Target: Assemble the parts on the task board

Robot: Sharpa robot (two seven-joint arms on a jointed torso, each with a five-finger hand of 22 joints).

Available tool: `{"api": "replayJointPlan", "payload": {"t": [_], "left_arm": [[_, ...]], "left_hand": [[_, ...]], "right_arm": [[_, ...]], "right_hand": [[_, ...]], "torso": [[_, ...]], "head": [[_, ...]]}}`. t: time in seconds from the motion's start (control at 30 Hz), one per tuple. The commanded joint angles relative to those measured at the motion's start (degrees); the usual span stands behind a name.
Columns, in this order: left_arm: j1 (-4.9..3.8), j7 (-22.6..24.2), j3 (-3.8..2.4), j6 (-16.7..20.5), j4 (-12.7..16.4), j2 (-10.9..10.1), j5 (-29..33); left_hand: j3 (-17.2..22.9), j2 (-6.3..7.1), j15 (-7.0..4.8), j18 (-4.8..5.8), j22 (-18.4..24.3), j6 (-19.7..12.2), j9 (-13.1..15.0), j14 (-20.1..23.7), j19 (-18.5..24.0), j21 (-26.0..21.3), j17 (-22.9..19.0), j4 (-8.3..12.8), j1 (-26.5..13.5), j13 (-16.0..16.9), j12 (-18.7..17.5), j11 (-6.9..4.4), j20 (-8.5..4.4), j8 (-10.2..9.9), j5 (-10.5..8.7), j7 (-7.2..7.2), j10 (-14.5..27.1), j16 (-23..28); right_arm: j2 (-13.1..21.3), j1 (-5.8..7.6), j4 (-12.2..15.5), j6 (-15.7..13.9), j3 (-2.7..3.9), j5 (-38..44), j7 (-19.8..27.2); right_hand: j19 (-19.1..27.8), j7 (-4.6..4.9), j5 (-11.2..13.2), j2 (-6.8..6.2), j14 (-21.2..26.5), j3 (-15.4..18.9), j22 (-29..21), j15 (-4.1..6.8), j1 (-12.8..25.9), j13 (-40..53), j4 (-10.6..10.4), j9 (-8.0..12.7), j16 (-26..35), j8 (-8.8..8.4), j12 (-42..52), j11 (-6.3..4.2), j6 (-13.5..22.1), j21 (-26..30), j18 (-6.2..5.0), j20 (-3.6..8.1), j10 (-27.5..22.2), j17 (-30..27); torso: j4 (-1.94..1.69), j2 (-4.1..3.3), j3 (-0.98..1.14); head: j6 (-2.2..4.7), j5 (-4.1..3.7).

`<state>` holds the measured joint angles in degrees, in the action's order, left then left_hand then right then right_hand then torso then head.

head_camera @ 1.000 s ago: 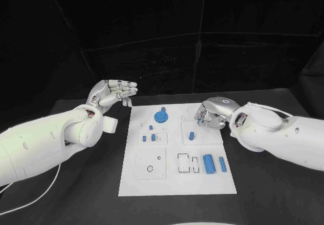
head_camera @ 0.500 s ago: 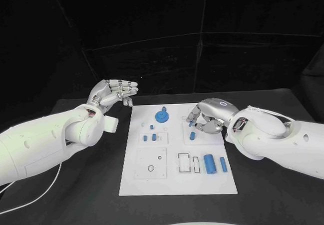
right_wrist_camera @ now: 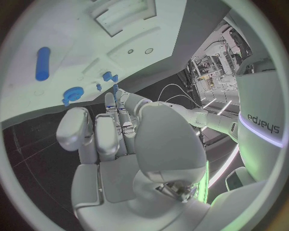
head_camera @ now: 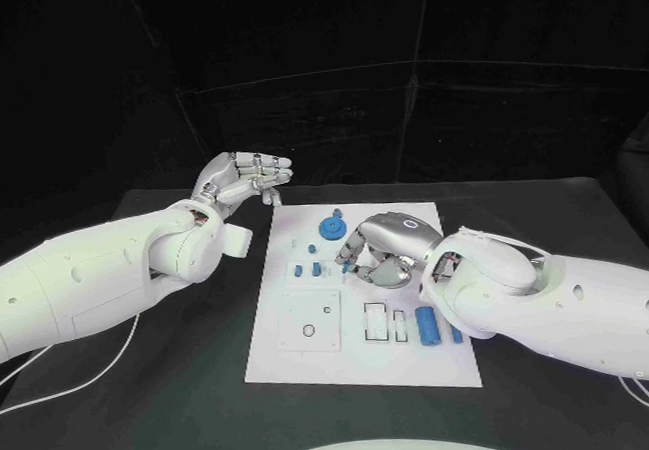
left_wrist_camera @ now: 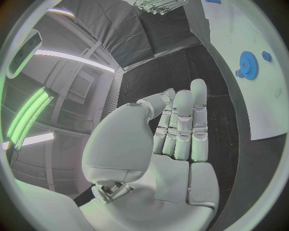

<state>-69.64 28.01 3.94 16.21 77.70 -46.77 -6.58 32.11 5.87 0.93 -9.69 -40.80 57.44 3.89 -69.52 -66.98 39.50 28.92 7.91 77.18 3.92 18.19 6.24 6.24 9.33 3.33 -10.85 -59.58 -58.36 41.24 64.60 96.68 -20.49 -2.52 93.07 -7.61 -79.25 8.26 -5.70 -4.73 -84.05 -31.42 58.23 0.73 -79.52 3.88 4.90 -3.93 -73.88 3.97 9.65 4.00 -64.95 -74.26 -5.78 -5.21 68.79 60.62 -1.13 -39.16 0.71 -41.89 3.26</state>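
Observation:
The white task board (head_camera: 363, 368) lies in the middle of the table. A blue gear (head_camera: 330, 228) stands near its far edge, with small blue pegs (head_camera: 306, 269) in front of it. A blue cylinder (head_camera: 427, 327) lies at the board's near right. My right hand (head_camera: 384, 247) hovers over the board's middle with its fingers curled in. It pinches a small blue part (right_wrist_camera: 110, 100) at its fingertips. The gear (right_wrist_camera: 73, 94) lies beyond that hand, and the cylinder (right_wrist_camera: 43, 62) lies nearer than it. My left hand (head_camera: 246, 175) is raised off the board's far left corner, fingers curled on nothing.
Rectangular recesses (head_camera: 375, 321) and a raised square plate (head_camera: 310, 319) take up the board's near half. The black table (head_camera: 202, 390) runs on to both sides of the board. My right forearm (head_camera: 559, 300) lies over the board's right edge.
My right hand has moved left from the board's right edge to its middle with the small blue part already in its grip. The left hand has stayed put.

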Motion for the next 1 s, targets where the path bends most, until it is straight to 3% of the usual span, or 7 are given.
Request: {"api": "replayJointPlan", "payload": {"t": [0.03, 0.2, 0.33, 0.7, 1.0], "left_arm": [[-0.11, 0.1, -0.05, -0.3, 0.1, 0.1, 0.3], [-0.12, 0.1, -0.05, -0.3, 0.1, 0.3, 0.3], [-0.13, 0.0, -0.05, -0.3, 0.0, 0.5, 0.3], [-0.13, -0.1, -0.05, -0.4, -0.1, 1.0, 0.3], [-0.12, -0.1, -0.04, -0.7, -0.3, 1.4, 0.3]], "left_hand": [[-0.4, -0.51, -0.01, -0.85, 0.1, 0.4, 0.0, 0.4, 0.3, -0.3, 0.0, 0.0, -0.1, 0.0, 0.2, 0.13, 0.14, 0.3, 0.05, 0.13, -0.1, 0.3], [-0.4, -0.55, -0.02, -0.85, 0.1, 0.4, 0.0, 0.4, 0.4, -0.3, -0.1, 0.0, -0.1, -0.1, 0.2, 0.13, 0.13, 0.3, 0.08, 0.13, -0.1, 0.3], [-0.4, -0.55, -0.02, -0.85, 0.1, 0.4, 0.0, 0.4, 0.4, -0.3, -0.1, 0.0, -0.1, -0.1, 0.2, 0.13, 0.13, 0.3, 0.08, 0.13, -0.1, 0.3], [-0.4, -0.53, -0.02, -0.85, 0.1, 0.3, 0.0, 0.4, 0.4, -0.3, -0.2, 0.1, -0.1, -0.1, 0.2, 0.16, 0.12, 0.3, 0.12, 0.07, 0.1, 0.3], [-0.4, -0.53, -0.02, -0.85, 0.1, 0.2, 0.0, 0.4, 0.4, -0.3, -0.2, 0.1, -0.1, -0.1, 0.2, 0.17, 0.12, 0.2, 0.12, 0.06, 0.1, 0.3]], "right_arm": [[-1.4, -0.92, -0.7, 2.1, 0.0, 1.3, 1.1], [-3.2, -2.38, -2.2, 2.9, -0.03, 2.0, 1.4], [-4.4, -2.94, -3.3, 3.6, -0.05, 2.3, 1.6], [-6.2, -3.78, -4.8, 5.4, -0.12, 3.0, 1.6], [-6.7, -4.09, -5.2, 6.9, -0.14, 3.4, 1.0]], "right_hand": [[-0.3, 0.18, -0.2, -0.16, -1.4, -0.5, 0.0, 0.14, 0.6, 0.0, 0.0, 0.0, -0.1, -0.11, -0.3, 0.12, -0.1, -0.4, 0.0, 0.11, 0.4, 0.0], [-0.4, 0.19, -0.2, -0.16, -1.4, -0.5, 0.1, 0.13, 0.6, 0.0, 0.0, 0.0, -0.2, -0.11, -0.3, 0.13, -0.1, -0.4, 0.0, 0.11, 0.4, 0.1], [-0.4, 0.2, -0.1, -0.16, -1.4, -0.5, 0.1, 0.13, 0.6, 0.0, 0.0, 0.0, -0.2, -0.12, -0.3, 0.13, -0.1, -0.4, 0.0, 0.1, 0.4, 0.0], [-0.3, 0.26, -1.2, -0.61, -1.4, -0.4, 0.1, 0.05, 1.6, 0.0, -0.2, 0.0, -0.2, -0.15, -0.5, 0.19, 0.0, -0.4, -0.01, 0.04, 0.3, -0.1], [-0.2, 0.28, -1.3, -0.73, -1.4, -0.2, -0.1, 0.04, 1.8, 0.0, -0.3, 0.0, -0.2, -0.15, -0.6, 0.22, 0.1, -0.3, -0.03, 0.03, 0.3, -0.2]], "torso": [[0.04, 0.03, 0.05], [-0.05, 0.03, 0.03], [0.07, 0.03, 0.15], [0.18, 0.02, 0.25], [0.13, -0.02, 0.12]], "head": [[-0.44, 0.83], [-0.53, 1.26], [-0.73, 1.51], [-1.04, 1.88], [-1.19, 1.99]]}}
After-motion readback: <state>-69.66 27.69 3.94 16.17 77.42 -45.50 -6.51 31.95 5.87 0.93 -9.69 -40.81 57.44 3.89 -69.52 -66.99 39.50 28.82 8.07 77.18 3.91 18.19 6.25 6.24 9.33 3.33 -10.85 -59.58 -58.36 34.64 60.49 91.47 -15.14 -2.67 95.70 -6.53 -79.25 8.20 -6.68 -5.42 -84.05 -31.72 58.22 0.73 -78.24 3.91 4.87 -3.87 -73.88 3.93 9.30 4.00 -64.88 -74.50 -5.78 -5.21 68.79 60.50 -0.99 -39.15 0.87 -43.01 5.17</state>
